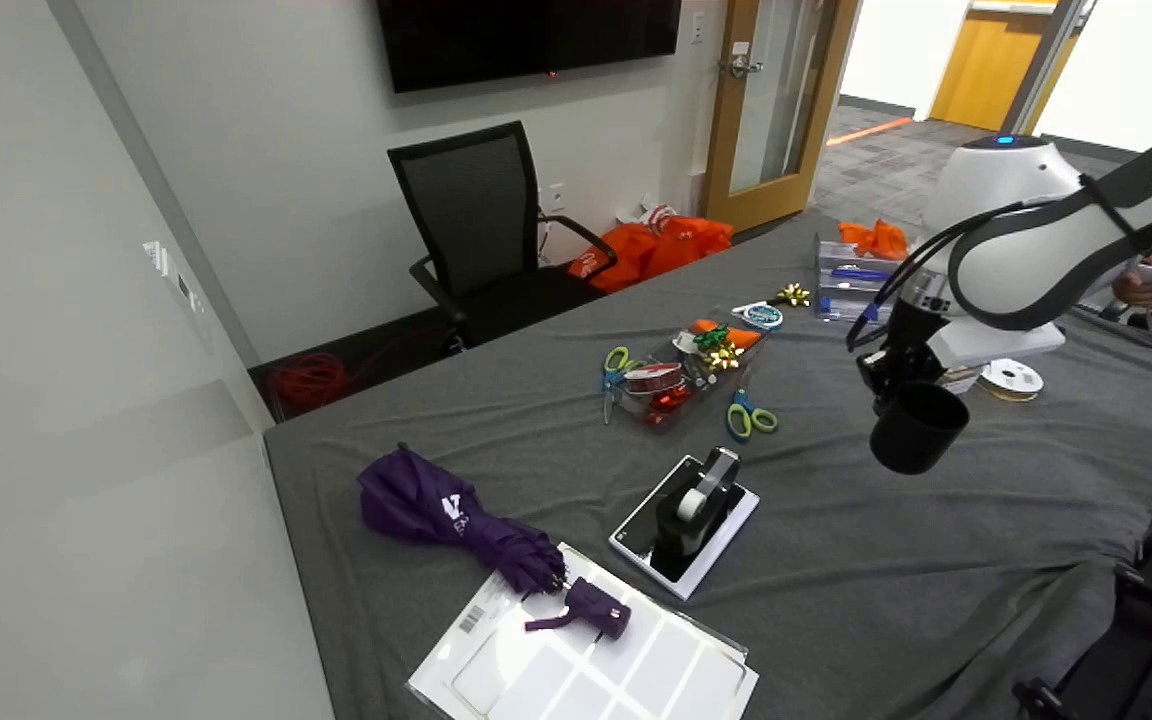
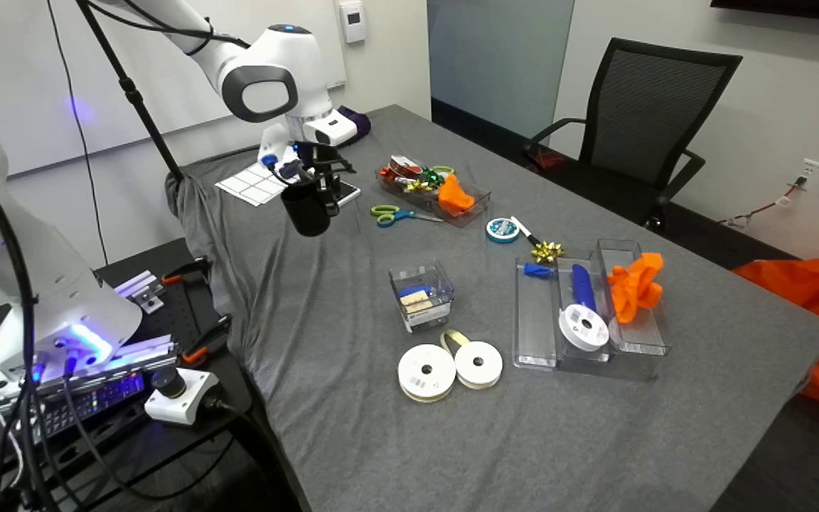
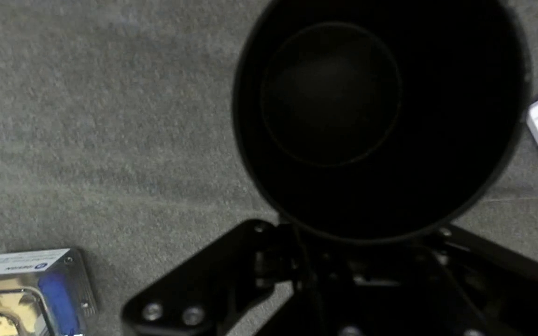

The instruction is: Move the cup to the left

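Pinching black cup (image 3: pixel 381 121) at its side, claw (image 3: pixel 348 256) narrowed; exact hold too dark for me to read. Wrist view: cup at twelve o'clock of claw, mouth facing up. Both exterior views: cup roughly six o'clock, tilted over grey cloth (image 2: pixel 352 284).

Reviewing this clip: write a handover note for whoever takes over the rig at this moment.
Gripper: closed on the cup at one side.
Where: cup looks slightly tilted, seemingly held above the gray cloth, apart from the tape dispenser.
Done: grasp made, cup apparently lifted.
Remaining: carry it left as needed, lower it, release. Whether it's already far enough left, these pictures don't settle.
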### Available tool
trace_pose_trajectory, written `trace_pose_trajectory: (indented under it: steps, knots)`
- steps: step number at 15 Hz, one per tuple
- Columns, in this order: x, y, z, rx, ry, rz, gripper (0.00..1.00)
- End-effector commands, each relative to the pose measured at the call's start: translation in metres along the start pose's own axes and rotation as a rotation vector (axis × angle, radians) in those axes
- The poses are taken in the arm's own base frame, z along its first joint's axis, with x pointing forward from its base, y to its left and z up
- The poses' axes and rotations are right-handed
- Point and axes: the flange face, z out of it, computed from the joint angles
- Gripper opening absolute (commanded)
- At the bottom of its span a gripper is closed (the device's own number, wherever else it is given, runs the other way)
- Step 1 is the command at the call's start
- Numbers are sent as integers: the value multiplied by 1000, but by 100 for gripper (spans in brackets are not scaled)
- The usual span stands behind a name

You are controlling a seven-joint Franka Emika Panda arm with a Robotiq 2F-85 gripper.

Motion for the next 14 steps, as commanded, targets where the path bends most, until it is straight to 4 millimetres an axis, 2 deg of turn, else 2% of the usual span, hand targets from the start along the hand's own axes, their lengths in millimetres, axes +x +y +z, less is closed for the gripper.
trace_pose_trajectory:
  steps: [1, 7, 14]
  knots:
    - [-4, -12, 14, -28, -18, 118, 4]
    - [-10, -14, 45, -48, -77, 261, 4]
    - [-9, -10, 67, -58, -100, 321, 4]
